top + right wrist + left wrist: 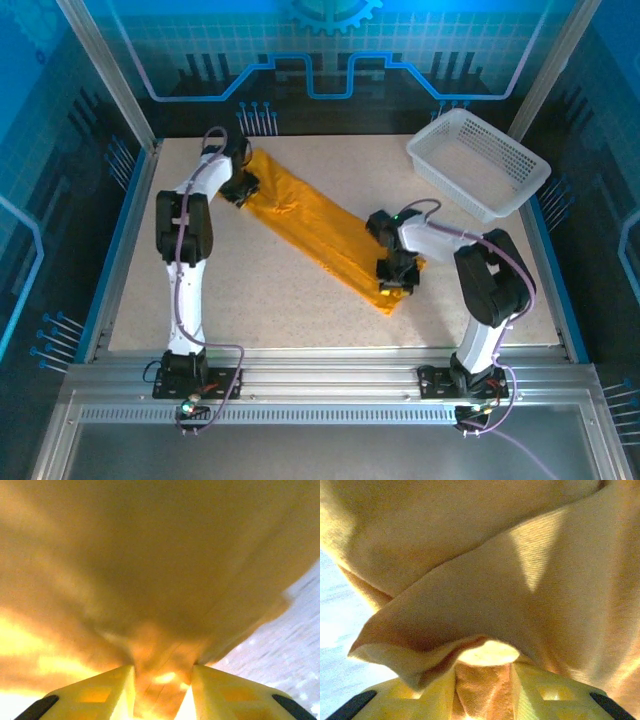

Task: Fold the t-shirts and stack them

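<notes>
Top external view shows us the t-shirt [310,225] folded into a long orange-yellow band running diagonally across the table [270,300], the left gripper [240,188] open at its far end and the right gripper [396,278] open at its near end, cloth visible between each pair of parted fingers [540,692] in the wrist views. We judge it thin, light and floppy, best taken by all layers at the 2 ends. We read no brand, label or print.

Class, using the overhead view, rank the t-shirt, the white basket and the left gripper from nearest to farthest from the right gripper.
1. t-shirt: its near-right end is at the open right gripper.
2. white basket: far right corner of the table.
3. left gripper: far left, at the t-shirt's other end.
</notes>
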Motion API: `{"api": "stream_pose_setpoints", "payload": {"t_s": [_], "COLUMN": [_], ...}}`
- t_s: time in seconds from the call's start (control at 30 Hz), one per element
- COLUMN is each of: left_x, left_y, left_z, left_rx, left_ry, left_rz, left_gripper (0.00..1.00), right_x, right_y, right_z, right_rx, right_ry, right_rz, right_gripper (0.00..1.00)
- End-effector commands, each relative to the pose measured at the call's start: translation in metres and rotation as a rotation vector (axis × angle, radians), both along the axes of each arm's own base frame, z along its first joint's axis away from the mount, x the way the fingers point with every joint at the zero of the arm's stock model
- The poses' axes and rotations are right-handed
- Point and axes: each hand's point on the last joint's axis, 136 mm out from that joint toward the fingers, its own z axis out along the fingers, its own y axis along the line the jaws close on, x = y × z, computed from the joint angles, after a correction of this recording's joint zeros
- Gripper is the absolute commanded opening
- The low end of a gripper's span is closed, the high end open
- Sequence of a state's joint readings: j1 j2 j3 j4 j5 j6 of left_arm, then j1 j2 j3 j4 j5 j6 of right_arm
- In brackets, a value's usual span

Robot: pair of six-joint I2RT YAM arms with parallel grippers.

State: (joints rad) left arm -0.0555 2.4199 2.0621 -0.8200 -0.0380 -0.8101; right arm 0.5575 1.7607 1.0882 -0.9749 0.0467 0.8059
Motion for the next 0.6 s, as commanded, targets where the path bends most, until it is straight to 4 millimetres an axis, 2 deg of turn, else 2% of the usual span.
{"api": "stream_pose_setpoints", "payload": {"t_s": [0.0, 0.1, 0.17, 0.23, 0.3, 0.37, 0.43, 0.5, 0.57], "left_x": [0.029, 0.059, 0.08, 0.101, 0.121, 0.136, 0.141, 0.136, 0.119], "left_y": [-0.064, -0.102, -0.119, -0.133, -0.143, -0.146, -0.142, -0.126, -0.1], "left_z": [-0.014, -0.022, -0.022, -0.016, -0.001, 0.021, 0.05, 0.077, 0.098], "left_rx": [-0.141, -0.274, -0.354, -0.421, -0.461, -0.478, -0.431, -0.322, -0.173], "left_ry": [-0.064, -0.155, -0.221, -0.293, -0.364, -0.43, -0.487, -0.506, -0.475], "left_rz": [-0.098, -0.086, -0.07, -0.07, -0.083, -0.1, -0.124, -0.128, -0.09], "left_gripper": [0.36, 0.36, 0.36, 0.37, 0.4, 0.44, 0.48, 0.52, 0.52], "right_x": [-0.018, -0.021, -0.016, -0.01, -0.003, 0.001, 0.002, 0.002, 0.002], "right_y": [0.044, 0.086, 0.114, 0.136, 0.149, 0.147, 0.136, 0.121, 0.103], "right_z": [-0.003, -0.011, -0.012, -0.008, 0.004, 0.019, 0.031, 0.041, 0.051], "right_rx": [0.083, 0.181, 0.247, 0.295, 0.314, 0.306, 0.286, 0.274, 0.264], "right_ry": [-0.001, 0.004, 0.019, 0.037, 0.027, -0.001, -0.031, -0.049, -0.076], "right_rz": [-0.156, -0.228, -0.263, -0.279, -0.287, -0.289, -0.285, -0.286, -0.271], "right_gripper": [0.36, 0.36, 0.36, 0.36, 0.36, 0.37, 0.38, 0.39, 0.4]}}
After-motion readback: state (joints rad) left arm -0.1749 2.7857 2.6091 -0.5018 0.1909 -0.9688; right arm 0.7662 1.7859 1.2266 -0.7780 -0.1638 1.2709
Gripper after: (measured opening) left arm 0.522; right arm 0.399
